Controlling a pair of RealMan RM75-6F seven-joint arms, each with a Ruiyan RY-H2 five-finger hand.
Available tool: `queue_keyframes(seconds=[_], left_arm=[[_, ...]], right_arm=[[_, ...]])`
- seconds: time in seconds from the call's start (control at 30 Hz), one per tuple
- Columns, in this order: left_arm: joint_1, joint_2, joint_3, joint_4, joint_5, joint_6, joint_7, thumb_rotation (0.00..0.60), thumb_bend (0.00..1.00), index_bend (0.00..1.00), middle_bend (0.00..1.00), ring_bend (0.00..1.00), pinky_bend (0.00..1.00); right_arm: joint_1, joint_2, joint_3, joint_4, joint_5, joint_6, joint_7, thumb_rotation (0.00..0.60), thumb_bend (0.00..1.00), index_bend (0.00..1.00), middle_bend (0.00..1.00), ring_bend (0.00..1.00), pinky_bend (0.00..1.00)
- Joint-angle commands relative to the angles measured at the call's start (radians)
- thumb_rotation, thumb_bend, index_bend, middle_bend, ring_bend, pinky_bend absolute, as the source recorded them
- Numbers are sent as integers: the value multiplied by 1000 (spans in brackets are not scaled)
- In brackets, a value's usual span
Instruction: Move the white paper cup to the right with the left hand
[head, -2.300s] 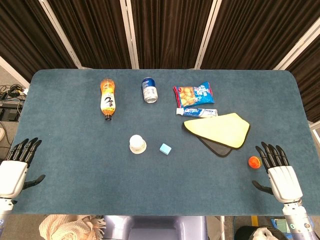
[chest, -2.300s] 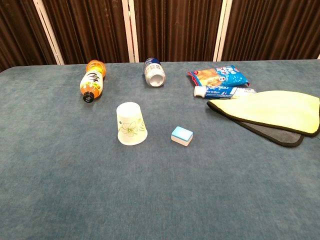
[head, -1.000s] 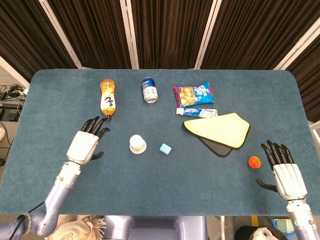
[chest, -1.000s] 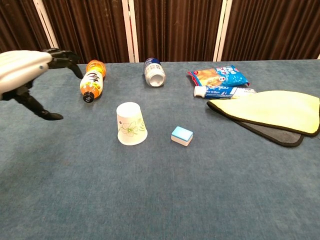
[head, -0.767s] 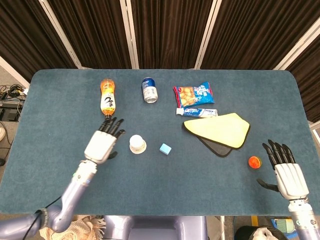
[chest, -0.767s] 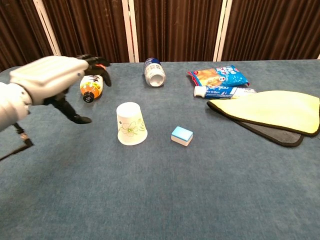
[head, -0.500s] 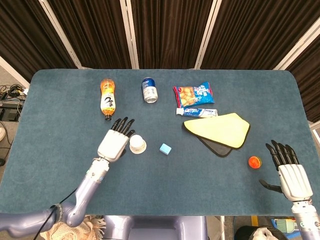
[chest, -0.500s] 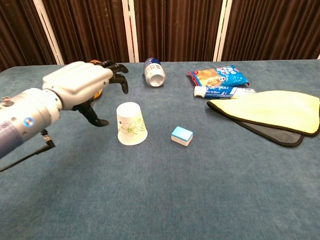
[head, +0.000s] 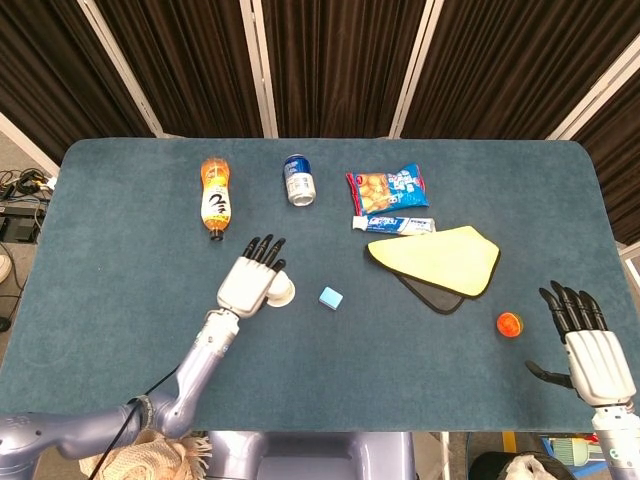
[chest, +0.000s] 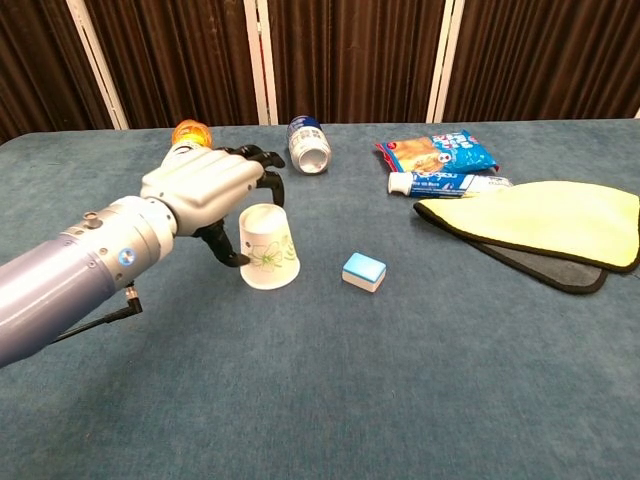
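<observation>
White paper cup (chest: 268, 248) stands upside down, left robot hand (chest: 208, 187) touching it, fingers spread, not grasping.

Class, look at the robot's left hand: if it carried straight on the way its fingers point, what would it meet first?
The left hand would first meet the white paper cup, directly before its fingers. It may already be touching it; contact is unclear.
</observation>
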Motion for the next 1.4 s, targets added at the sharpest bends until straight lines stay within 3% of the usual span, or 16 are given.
queue_keyframes(seconds=[0.03, 0.27, 0.4, 0.93, 1.07, 1.4], left_arm=[[-20, -17, 1, 22, -8, -20, -13, 600, 223, 355, 63, 0, 121], [-41, -20, -2, 19, -7, -32, -58, 600, 329, 494, 77, 0, 121], [-45, -12, -6, 9, -15, -36, -80, 600, 349, 511, 80, 0, 121], [-100, -27, -39, -9, 20, -13, -179, 600, 303, 434, 73, 0, 121], [-125, -46, -43, 5, 18, -31, -182, 600, 276, 364, 60, 0, 121], [-195, -120, -44, 85, -15, -96, -169, 600, 262, 334, 55, 0, 121]], right_arm=[[0, 3, 3, 0, 5, -1, 4, 600, 65, 0, 0, 0, 0], [2, 8, 9, 1, 21, -10, 7, 600, 63, 0, 0, 0, 0], [1, 11, 14, 0, 33, -12, 10, 600, 63, 0, 0, 0, 0], [4, 14, 20, -8, 59, -34, 6, 600, 63, 0, 0, 0, 0], [3, 18, 21, -9, 65, -36, 8, 600, 63, 0, 0, 0, 0], [-3, 32, 30, -13, 81, -31, 20, 600, 63, 0, 0, 0, 0]])
